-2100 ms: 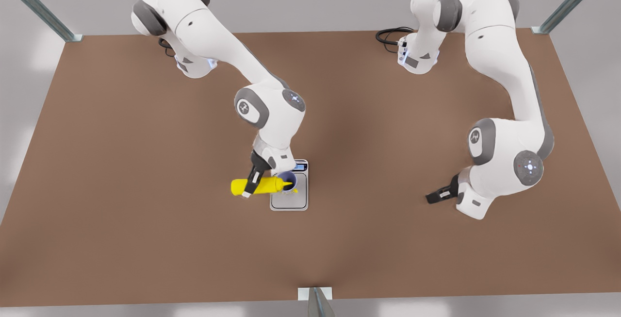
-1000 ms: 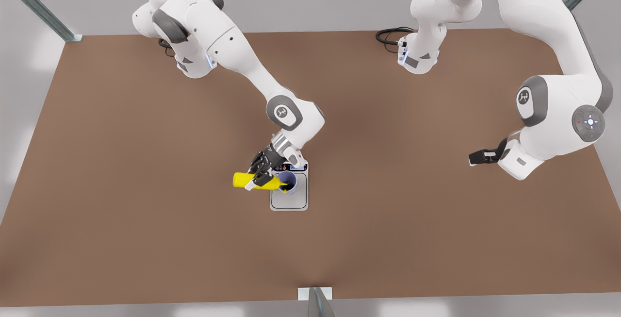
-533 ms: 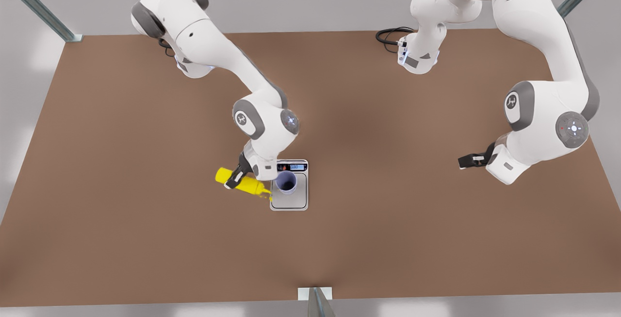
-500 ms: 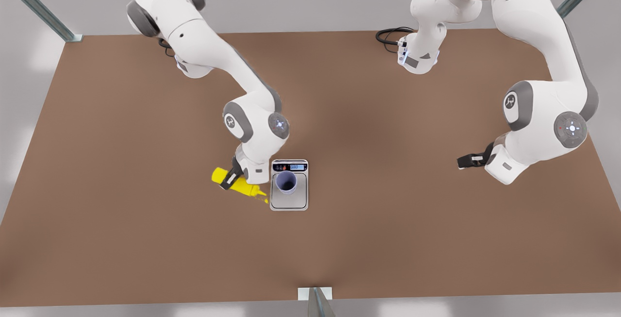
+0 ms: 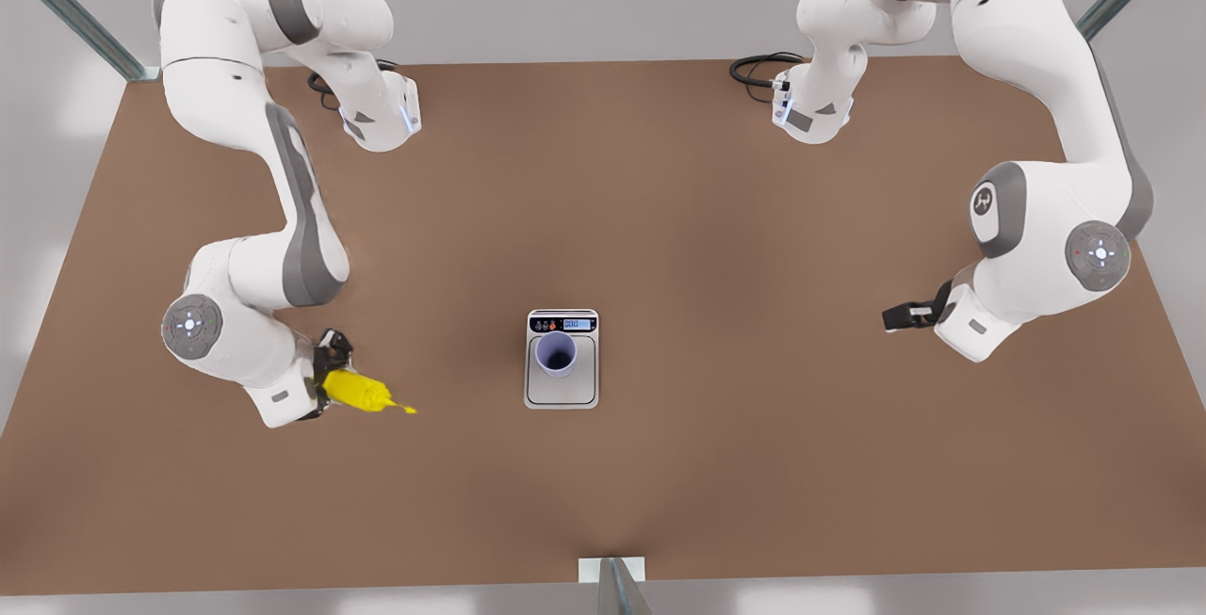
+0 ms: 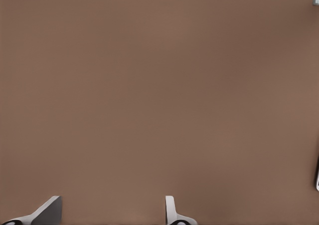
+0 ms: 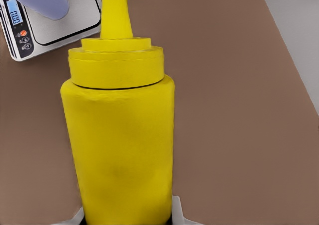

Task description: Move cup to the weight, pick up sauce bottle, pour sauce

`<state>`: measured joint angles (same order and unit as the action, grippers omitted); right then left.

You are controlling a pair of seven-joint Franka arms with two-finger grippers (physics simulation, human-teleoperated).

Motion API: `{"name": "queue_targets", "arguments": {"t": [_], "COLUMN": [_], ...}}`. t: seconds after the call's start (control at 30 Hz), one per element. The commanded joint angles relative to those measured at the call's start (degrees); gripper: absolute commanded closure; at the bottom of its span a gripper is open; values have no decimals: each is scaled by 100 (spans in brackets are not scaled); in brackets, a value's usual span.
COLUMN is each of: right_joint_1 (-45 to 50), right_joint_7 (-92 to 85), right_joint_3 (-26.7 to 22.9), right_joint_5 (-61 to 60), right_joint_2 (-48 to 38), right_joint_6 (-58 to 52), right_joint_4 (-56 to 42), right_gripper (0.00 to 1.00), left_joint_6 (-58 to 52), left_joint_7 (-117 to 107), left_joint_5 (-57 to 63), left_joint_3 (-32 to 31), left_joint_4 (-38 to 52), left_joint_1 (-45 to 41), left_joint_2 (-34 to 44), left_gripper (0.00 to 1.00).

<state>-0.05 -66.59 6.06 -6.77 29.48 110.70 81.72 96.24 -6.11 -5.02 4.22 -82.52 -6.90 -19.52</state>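
The lavender-blue cup (image 5: 556,354) stands upright on the grey plate of the weight (image 5: 562,395), near the table's middle. The yellow sauce bottle (image 5: 359,393) is far off toward the front view's left, lying roughly level with its nozzle pointing at the weight. My right gripper (image 5: 329,381) is shut on its base. The right wrist view looks along the sauce bottle (image 7: 119,145) to the weight (image 7: 67,29) and cup (image 7: 41,0) beyond. At the front view's right, my left gripper (image 5: 896,316) waits, open above bare table, with its fingertips (image 6: 171,208) apart and nothing between them.
The brown table (image 5: 660,219) has both arm bases at its back edge, with a black cable coil (image 5: 757,68) by one. Metal frame posts (image 5: 71,8) stand at the back corners and a bracket (image 5: 611,574) sits at the front edge.
The right gripper has carried the sauce bottle away from the cup, far toward the front view's left and a little nearer the front edge. The left arm has barely shifted.
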Motion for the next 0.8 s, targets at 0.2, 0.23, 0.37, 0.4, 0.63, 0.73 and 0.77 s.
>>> {"name": "queue_targets", "arguments": {"t": [0.2, 0.23, 0.37, 0.4, 0.63, 0.73, 0.77], "right_joint_1": [-882, -1023, -1313, -1331, -1401, -1375, -1375], "right_joint_7": [-2473, -2693, -4037, -4266, -5496, -5760, -6040], "right_joint_3": [1, 9, 10, 18, 18, 18, 18], "right_joint_5": [-2644, -2838, -4270, -4631, -5756, -6090, -6160], "right_joint_2": [593, 690, 1253, 1332, 1973, 2175, 2193], "right_joint_6": [127, 110, -48, -207, -628, -629, -611], "right_joint_4": [213, 230, 257, 257, 248, 213, 187], "right_gripper": [39, 39, 39, 39, 39, 39, 39], "left_joint_6": [53, 44, 0, 26, 141, 141, 141], "left_joint_7": [-347, -355, -329, -329, -320, -320, -320], "left_joint_5": [27, 45, 53, 53, 53, 62, 62], "left_joint_3": [0, 0, 9, 9, 35, 27, 35], "left_joint_4": [17, 69, 96, 96, 105, 113, 113], "left_joint_1": [-145, -145, -145, -145, -137, -137, -137], "left_joint_2": [-87, -79, -79, -79, -193, -202, -202], "left_gripper": [0, 0, 0, 0, 0, 0, 0]}}
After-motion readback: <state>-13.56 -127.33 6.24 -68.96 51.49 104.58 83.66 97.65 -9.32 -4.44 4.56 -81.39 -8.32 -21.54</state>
